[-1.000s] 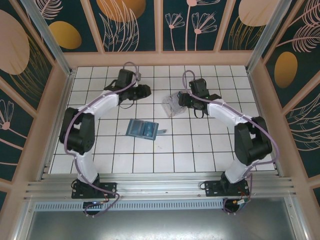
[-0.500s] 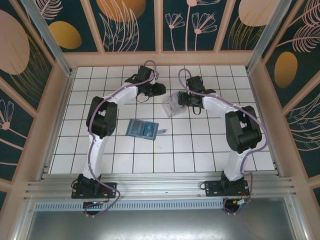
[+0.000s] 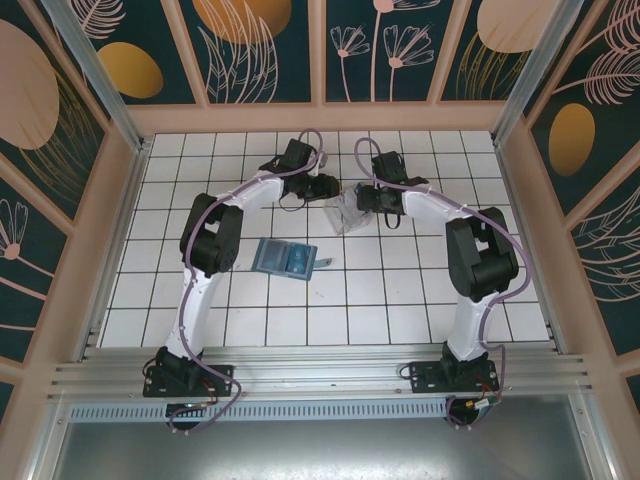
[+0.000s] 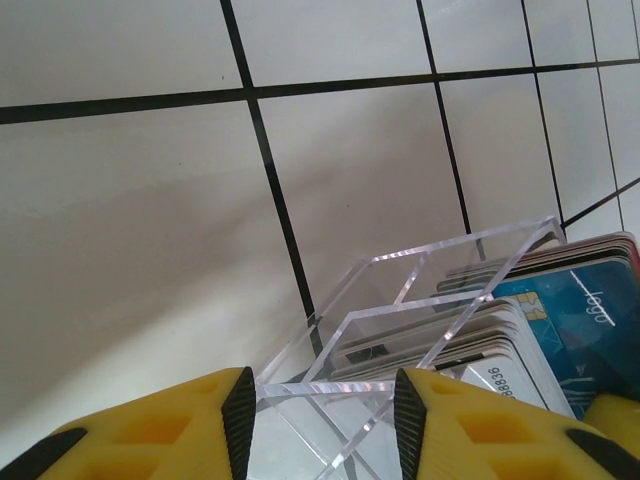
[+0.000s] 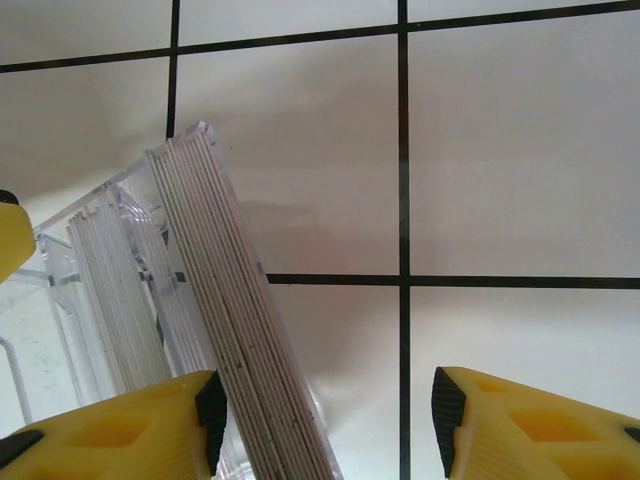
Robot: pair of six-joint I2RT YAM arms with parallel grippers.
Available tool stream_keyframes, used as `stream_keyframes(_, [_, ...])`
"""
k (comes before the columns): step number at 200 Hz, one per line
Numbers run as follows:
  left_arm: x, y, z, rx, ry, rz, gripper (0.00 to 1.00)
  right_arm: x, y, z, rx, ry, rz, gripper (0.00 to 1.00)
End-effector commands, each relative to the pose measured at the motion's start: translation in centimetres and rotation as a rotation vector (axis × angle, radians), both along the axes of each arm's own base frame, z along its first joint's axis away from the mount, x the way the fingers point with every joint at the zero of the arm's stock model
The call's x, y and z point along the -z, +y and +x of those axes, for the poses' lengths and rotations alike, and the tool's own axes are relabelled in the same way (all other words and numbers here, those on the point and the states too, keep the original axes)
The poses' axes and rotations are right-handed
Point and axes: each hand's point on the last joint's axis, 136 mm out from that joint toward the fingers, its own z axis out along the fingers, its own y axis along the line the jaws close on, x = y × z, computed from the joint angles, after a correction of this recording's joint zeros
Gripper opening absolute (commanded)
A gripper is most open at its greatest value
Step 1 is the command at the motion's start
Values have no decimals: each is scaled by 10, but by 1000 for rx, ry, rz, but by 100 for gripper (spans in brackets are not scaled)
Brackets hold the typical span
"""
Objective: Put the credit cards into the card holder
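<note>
The credit cards (image 4: pixel 560 310) stand packed on edge in a clear box (image 3: pixel 345 211) toward the far edge of the table (image 3: pixel 420 300), about midway across its width, and both arms reach in to it from either side. The left gripper (image 3: pixel 322 187) is at the box's left side and the right gripper (image 3: pixel 366 198) is at its right, the two close together with the box between them. In the left wrist view the left gripper (image 4: pixel 320 430) is partly open, its yellow fingers (image 4: pixel 150 440) on either side of a corner of the clear box (image 4: pixel 420 300), but nothing is pinched. A bright blue card with pale marks faces out at the front of the stack. In the right wrist view the right gripper (image 5: pixel 320 425) is likewise partly open. A stack of credit cards (image 5: pixel 235 340) seen edge-on leans just beside one finger (image 5: pixel 110 430), and the other finger sits well apart over bare tile. The card holder (image 3: pixel 285 258) lies opened flat near the middle of the table — well apart from both grippers and nearer the arm bases than the box is.
</note>
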Motion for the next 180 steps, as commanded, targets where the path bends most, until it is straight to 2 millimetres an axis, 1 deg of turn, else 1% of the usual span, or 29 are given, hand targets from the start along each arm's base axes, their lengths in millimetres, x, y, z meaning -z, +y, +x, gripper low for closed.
stream_keyframes(1, [30,10,-21,12,71,64,43,-3,-10,9,19,-14,-36,59])
stream_keyframes(42, [42,19,-34,0,84,75,43,-11,-11,10,23,-32,-35,56])
stream_keyframes(68, [45,20,-38,-1,94,73,43,-15,-13,9,27,-40,-37,55])
stream_keyframes(87, [45,22,-39,-8,91,71,42,-22,-14,9,30,-59,-37,53])
stream_keyframes(126, [48,23,-41,-10,97,71,42,-28,-16,11,31,-70,-38,49])
stream_keyframes(180, [50,23,-44,-8,102,69,42,-39,-14,12,33,-91,-17,48])
